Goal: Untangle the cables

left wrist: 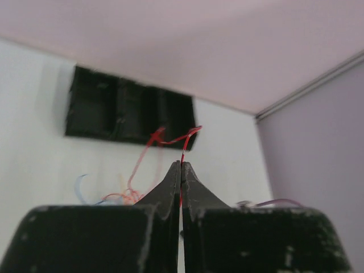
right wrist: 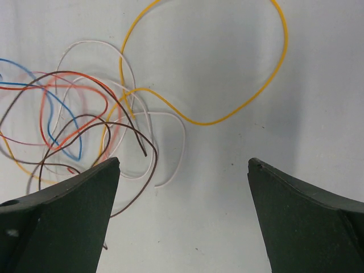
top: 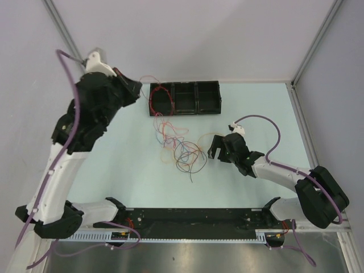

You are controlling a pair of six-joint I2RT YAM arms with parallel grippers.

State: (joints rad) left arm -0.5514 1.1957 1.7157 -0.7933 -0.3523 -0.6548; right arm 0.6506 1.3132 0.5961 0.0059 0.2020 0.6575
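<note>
A tangle of thin cables [top: 179, 147] in red, blue, orange-yellow, white and dark brown lies mid-table. My left gripper [top: 135, 89] is raised near the far left and is shut on a red cable [left wrist: 183, 149]. That cable runs from the shut fingertips toward the left compartment of a black tray [top: 156, 101]. My right gripper [top: 218, 148] is open and empty, low over the table just right of the tangle. In its wrist view the gripper [right wrist: 183, 165] faces a yellow loop [right wrist: 244, 109], a white cable [right wrist: 181, 142] and a brown cable [right wrist: 149, 149].
The black three-compartment tray [top: 207, 98] stands at the back of the table and also shows in the left wrist view [left wrist: 102, 111]. White walls enclose the table at the back and sides. A black rail [top: 193, 216] runs along the near edge.
</note>
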